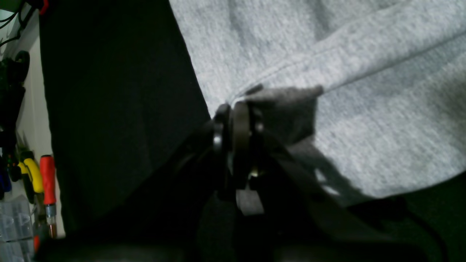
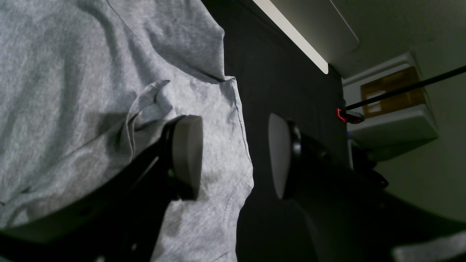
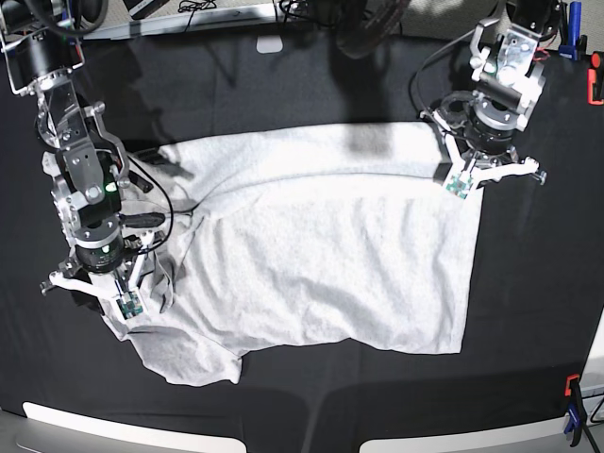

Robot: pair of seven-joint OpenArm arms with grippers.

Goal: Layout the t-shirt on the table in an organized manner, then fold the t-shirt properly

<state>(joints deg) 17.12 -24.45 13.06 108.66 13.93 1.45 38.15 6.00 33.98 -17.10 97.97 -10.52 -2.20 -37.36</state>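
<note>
Black cloth covers the worktop [image 3: 538, 311], with bare room along the right side and lower edge of the base view and a narrower strip at the top. Red and blue clamps [image 3: 572, 406] stand at the right edge. The t-shirt [image 3: 321, 255] lies spread in the middle, long axis running left to right across the frame, its lower left corner bunched and wrinkled. My left jaws [image 1: 233, 120] are closed, pinching a fabric edge at the shirt's upper right corner (base view). My right jaws [image 2: 235, 154] stand apart over the shirt's left edge, one pad [image 2: 187, 153] above fabric, the other above cloth, gripping nothing.
</note>
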